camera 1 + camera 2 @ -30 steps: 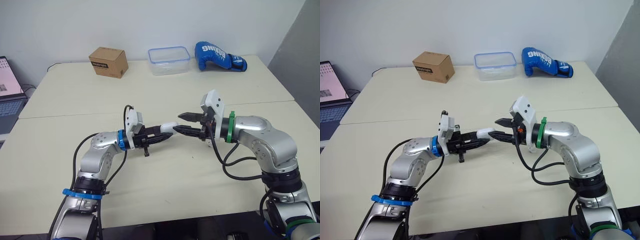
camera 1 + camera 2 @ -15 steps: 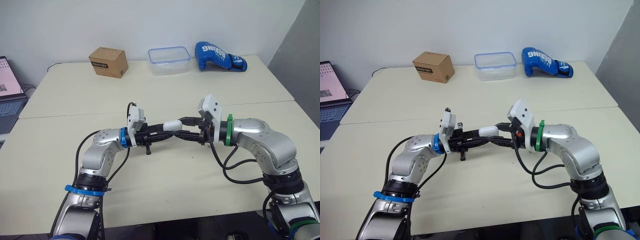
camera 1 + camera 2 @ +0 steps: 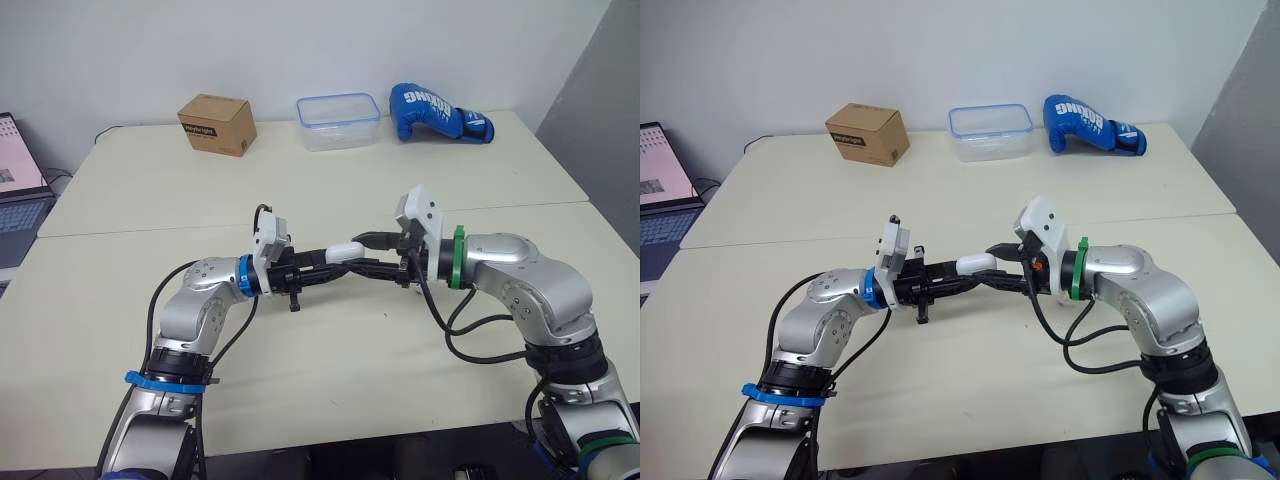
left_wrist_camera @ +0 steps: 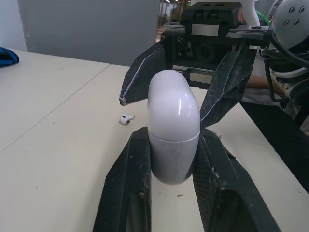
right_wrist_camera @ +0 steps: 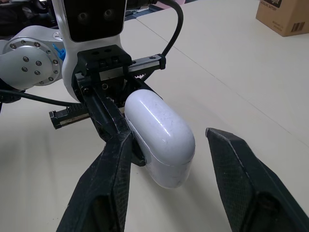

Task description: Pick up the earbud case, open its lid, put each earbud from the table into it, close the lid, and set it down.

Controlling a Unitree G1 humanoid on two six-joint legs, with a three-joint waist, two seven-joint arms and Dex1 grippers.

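One white earbud case [image 4: 174, 126] is held in the air above the middle of the table [image 3: 330, 360], clear of its surface. Its lid is shut, and the seam shows as a thin closed line round the body. The left hand [image 4: 175, 137] is clenched on the case, one black finger pressed against each side of the end nearer its wrist. The rounded far end of the case projects toward the right hand [image 5: 168, 134]. The right hand meets it from the opposite side with its two fingers spread apart, one on either side of the projecting end. One finger lies close along the case and the other stands clearly off it; whether the near one touches cannot be told. The two arms point at each other along a line roughly parallel to the table's near edge.

One small white earbud [image 4: 126, 119] lies on the table near the hands; its place relative to the edges cannot be told.

Three things stand along the far edge, well apart from the hands:
- a cardboard box [image 3: 217, 124] toward the far left corner;
- a clear container with a blue rim [image 3: 338, 121] at the middle;
- a blue boxing glove [image 3: 438, 113] toward the far right corner.

One open laptop [image 3: 18, 190] sits beyond the table's left edge.
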